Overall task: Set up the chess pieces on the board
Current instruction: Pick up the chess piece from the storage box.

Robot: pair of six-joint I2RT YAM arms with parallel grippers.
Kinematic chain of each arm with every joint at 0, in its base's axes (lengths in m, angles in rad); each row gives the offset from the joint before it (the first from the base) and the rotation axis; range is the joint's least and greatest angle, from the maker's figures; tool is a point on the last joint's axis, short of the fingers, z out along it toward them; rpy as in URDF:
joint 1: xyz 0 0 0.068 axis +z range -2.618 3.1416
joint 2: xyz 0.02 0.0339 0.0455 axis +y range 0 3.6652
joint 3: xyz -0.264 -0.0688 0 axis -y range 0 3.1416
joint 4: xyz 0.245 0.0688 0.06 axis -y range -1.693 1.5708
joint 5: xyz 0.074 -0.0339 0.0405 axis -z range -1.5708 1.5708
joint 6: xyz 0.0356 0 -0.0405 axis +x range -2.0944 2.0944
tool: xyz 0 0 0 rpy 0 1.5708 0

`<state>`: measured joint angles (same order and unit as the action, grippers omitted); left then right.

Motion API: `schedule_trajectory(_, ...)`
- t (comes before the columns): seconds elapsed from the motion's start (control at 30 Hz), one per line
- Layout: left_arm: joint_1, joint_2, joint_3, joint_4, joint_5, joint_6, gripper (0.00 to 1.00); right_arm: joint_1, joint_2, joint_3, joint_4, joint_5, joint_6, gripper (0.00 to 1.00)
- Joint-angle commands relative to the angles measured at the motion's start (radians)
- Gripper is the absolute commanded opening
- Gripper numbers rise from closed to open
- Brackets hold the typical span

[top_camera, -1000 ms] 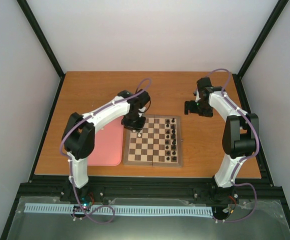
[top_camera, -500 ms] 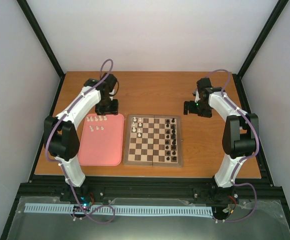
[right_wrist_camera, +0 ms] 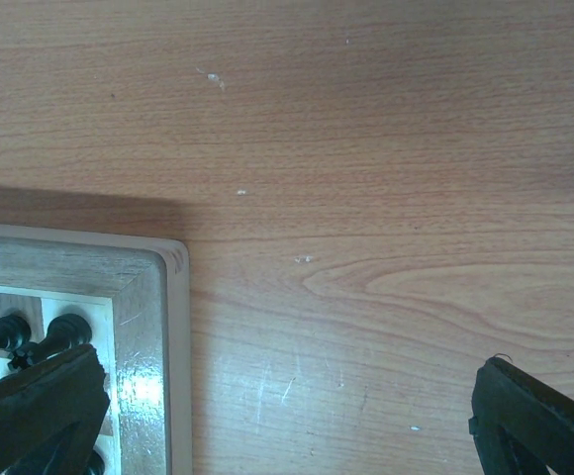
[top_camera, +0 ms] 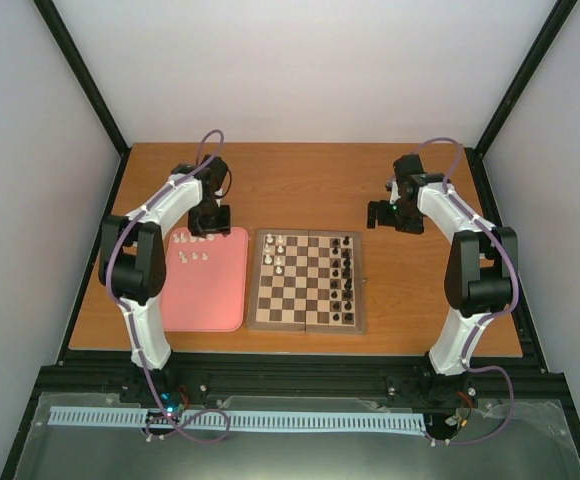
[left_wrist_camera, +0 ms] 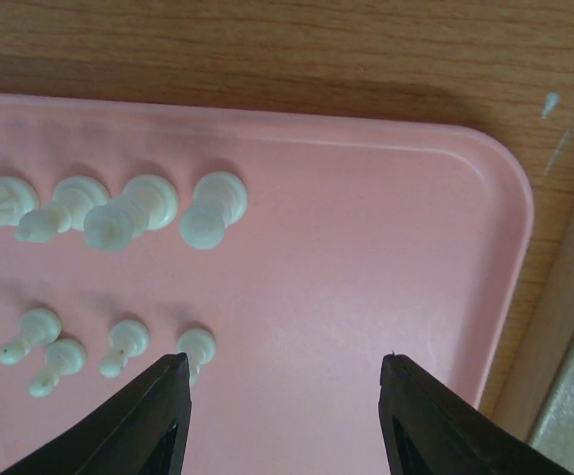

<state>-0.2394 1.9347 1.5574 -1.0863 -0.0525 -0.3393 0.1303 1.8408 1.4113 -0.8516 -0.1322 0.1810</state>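
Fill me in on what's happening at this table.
A two-armed robot is setting up a chess set. The left gripper hovers open and empty over the pink tray, where several white chess pieces sit in two rows. A few more are already on the board's left side; the black pieces line its right side. The right gripper hangs open and empty over the table past the board's far right corner.

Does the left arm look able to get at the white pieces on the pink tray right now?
Probably yes: the left gripper hangs open over the pink tray, the white pieces stand just beside it, nothing in between.
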Motion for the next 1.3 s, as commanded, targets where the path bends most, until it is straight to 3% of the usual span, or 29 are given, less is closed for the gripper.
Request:
schedule_trajectory(0.0, 0.016, 0.024, 0.032, 0.033, -0.02, 0.019, 0.54, -0.009, -0.004, 0.037, -0.013, 0.005, 0.002, 1.0)
schedule_trajectory(0.83, 0.051, 0.126, 0.07, 0.06, -0.024, 0.009, 0.52, -0.009, 0.018, 0.049, -0.018, 0.02, -0.002, 1.0)
schedule_trajectory(1.27, 0.052, 0.167, 0.094, 0.066, -0.031, 0.002, 0.4, -0.009, 0.02, 0.053, -0.021, 0.027, -0.005, 1.0)
